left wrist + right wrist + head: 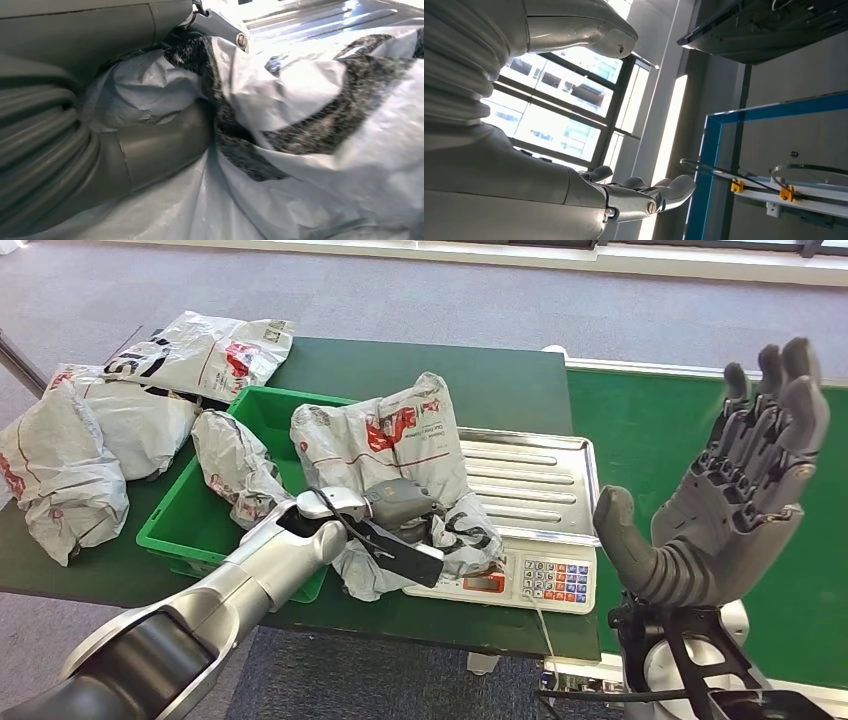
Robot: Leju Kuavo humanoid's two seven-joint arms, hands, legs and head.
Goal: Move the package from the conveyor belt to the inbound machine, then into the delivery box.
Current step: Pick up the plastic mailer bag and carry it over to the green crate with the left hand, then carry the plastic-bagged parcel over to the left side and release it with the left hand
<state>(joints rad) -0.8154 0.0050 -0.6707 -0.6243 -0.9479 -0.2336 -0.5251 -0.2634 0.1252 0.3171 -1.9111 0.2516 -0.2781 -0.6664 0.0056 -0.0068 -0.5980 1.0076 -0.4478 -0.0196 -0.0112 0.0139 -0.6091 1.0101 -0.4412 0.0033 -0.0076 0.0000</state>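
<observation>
Looked like a parcel sorting setup inside an office-type room: grey carpet floor point(420, 290), a green conveyor belt point(650, 440), a weighing scale point(530, 510) with keypad, a green bin point(180, 525) and courier bags point(90, 440) piled around.

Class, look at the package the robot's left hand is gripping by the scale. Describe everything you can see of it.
The package is a crumpled white plastic mailer bag with red and black printing, soft and wrinkled. It stands slumped, its base spread over the scale's left side and the table edge, its upper part leaning toward the green bin. The left hand grips its lower front, thumb and fingers pressed into the folds; the wrist view shows plastic bunched against the thumb.
</observation>
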